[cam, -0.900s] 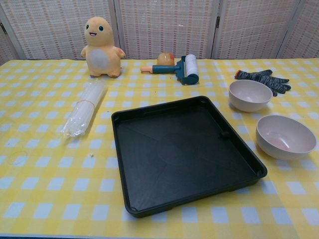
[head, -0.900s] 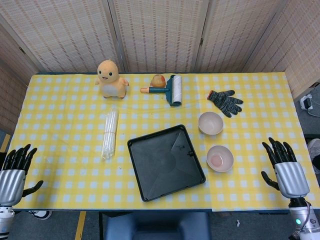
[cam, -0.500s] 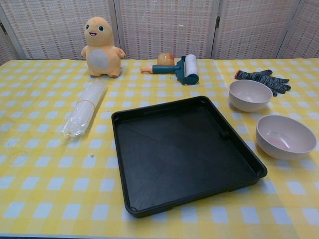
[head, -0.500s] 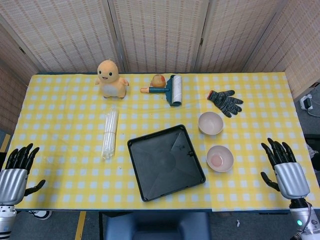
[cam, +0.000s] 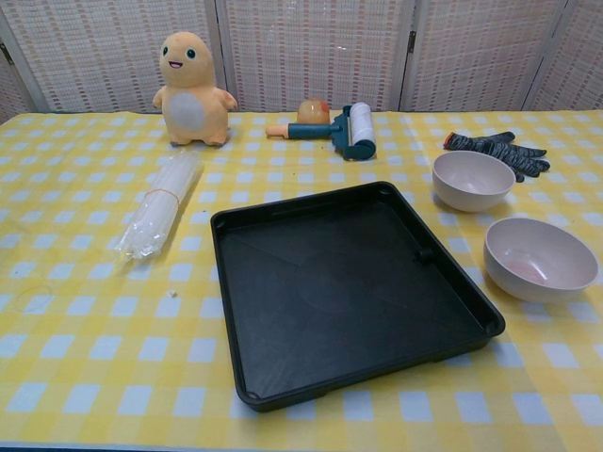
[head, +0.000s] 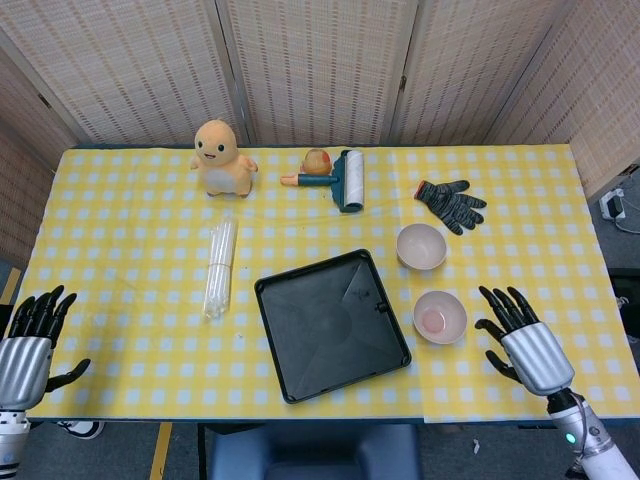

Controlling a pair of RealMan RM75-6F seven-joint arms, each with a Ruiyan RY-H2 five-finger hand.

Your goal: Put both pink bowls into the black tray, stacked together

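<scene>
Two pink bowls stand right of the black tray (head: 335, 345) (cam: 283, 377): the near bowl (head: 440, 316) (cam: 539, 258) and the far bowl (head: 421, 246) (cam: 472, 179). Both are upright and empty. My right hand (head: 523, 340) hovers a little right of the near bowl, fingers spread, holding nothing. Far off at the table's front left corner, my left hand (head: 28, 336) is likewise spread and empty. Neither hand shows in the chest view.
A bundle of clear straws (head: 219, 266) lies left of the tray. At the back are a yellow plush toy (head: 223, 158), a lint roller (head: 343, 178) with a small orange object behind it, and a dark glove (head: 450, 204).
My right hand has moved left, from the table's right edge to just beside the near bowl. The left hand has barely shifted. Bowls and tray are unmoved.
</scene>
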